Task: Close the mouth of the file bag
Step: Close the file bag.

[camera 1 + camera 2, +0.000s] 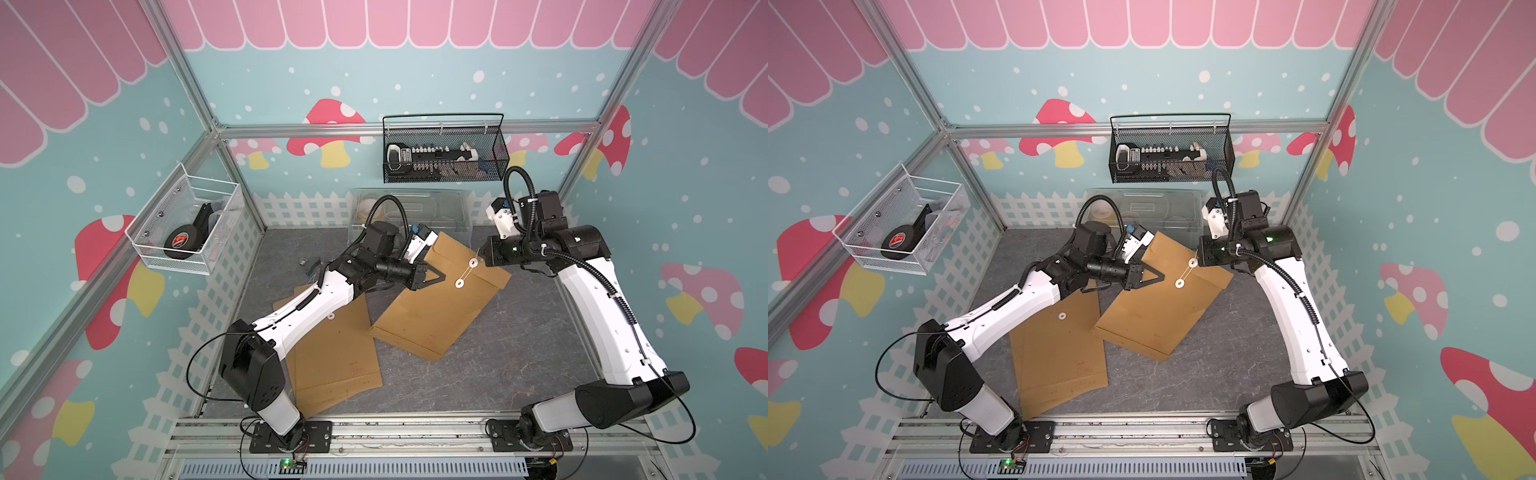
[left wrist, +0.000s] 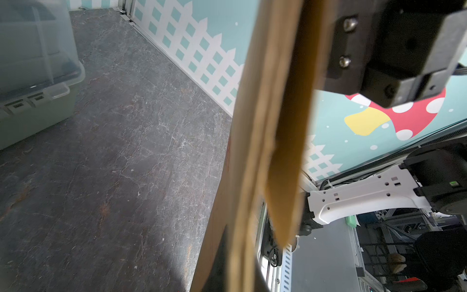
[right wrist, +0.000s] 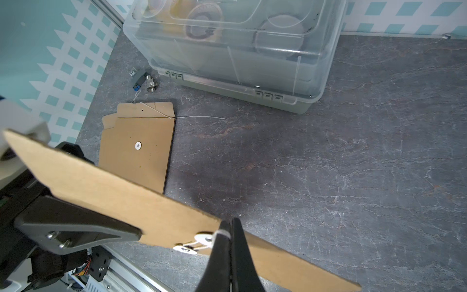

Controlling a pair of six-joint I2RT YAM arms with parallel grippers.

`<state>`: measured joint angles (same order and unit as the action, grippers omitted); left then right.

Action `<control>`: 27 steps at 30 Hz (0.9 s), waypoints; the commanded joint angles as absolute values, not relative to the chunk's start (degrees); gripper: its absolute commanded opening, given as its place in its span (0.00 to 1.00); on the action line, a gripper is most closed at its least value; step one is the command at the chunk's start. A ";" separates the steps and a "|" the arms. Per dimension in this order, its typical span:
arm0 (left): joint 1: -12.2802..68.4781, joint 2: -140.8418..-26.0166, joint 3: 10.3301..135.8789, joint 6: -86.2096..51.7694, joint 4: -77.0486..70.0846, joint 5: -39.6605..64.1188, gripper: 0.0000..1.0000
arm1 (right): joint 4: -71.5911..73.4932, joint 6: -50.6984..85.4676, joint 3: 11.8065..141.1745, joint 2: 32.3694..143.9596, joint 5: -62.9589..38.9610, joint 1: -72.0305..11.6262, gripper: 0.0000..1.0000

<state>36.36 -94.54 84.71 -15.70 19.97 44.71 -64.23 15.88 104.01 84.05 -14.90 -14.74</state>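
right gripper [image 3: 230,223] pinching white string [image 3: 222,232] | left gripper [image 1: 439,277] clamping flat brown file bag [image 1: 440,316]

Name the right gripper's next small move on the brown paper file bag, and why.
Probably carry the thin white string another turn around the round white paper disc. The right gripper is shut on the string beside the discs, a strand already joins them, and the left gripper holds the brown paper file bag tilted up.
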 commanded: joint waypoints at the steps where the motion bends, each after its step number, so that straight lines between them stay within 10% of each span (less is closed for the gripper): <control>1: 36.66 -94.70 86.82 -14.14 20.68 43.86 0.00 | -65.98 14.95 104.30 83.85 -15.37 -15.20 0.00; 27: 35.75 -92.87 84.02 -18.94 15.49 47.03 0.00 | -63.60 14.29 96.77 81.54 -7.12 -14.06 0.02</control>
